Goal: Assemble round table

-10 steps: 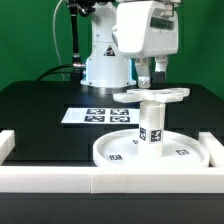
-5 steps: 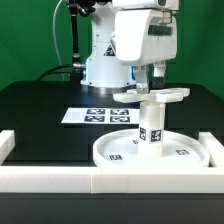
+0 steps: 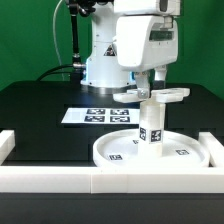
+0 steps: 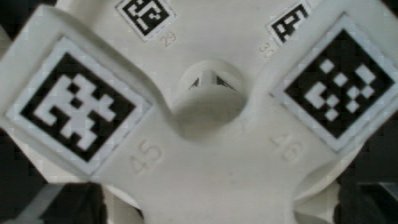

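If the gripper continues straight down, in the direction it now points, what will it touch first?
Most likely the cross-shaped piece on top of the post; the gripper hangs right over it, though the exact depth is unclear.

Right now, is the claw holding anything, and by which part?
No, nothing yet: the claw straddles the cross-shaped piece near its middle, atop the post.
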### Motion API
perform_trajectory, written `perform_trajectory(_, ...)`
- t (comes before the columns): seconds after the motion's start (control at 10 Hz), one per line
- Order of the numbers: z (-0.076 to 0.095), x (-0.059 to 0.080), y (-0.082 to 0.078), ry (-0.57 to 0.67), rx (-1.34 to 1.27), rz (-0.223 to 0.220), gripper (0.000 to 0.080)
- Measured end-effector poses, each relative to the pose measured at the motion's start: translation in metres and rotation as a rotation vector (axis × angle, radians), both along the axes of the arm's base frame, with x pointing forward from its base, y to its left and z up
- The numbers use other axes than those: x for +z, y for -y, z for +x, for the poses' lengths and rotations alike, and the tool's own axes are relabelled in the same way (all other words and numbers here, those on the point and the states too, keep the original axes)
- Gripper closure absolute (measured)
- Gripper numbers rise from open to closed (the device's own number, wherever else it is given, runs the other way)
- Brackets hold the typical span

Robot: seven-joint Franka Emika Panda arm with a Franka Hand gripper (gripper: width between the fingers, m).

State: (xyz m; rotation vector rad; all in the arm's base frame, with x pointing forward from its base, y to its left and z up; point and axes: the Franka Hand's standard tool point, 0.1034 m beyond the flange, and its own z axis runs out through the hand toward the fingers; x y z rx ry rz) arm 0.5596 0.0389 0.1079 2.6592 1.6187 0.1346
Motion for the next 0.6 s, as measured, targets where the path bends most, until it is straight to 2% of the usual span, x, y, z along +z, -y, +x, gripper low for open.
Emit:
perform_trajectory(0.3, -0.0001, -0.0043, 0.0012, -0.006, -0.004, -0.002, 0.0150)
perform_trajectory(0.4, -0.0002, -0.0044, 0.0013, -0.006, -0.005, -0.002, 0.0177)
perform_trajectory(0.5, -0.0002, -0.0045, 0.0018, -0.007, -0.005, -0.002, 0.0324)
perform_trajectory(0.6, 0.0000, -0.0043, 0.0019, -0.006, -0.006, -0.002, 0.0324)
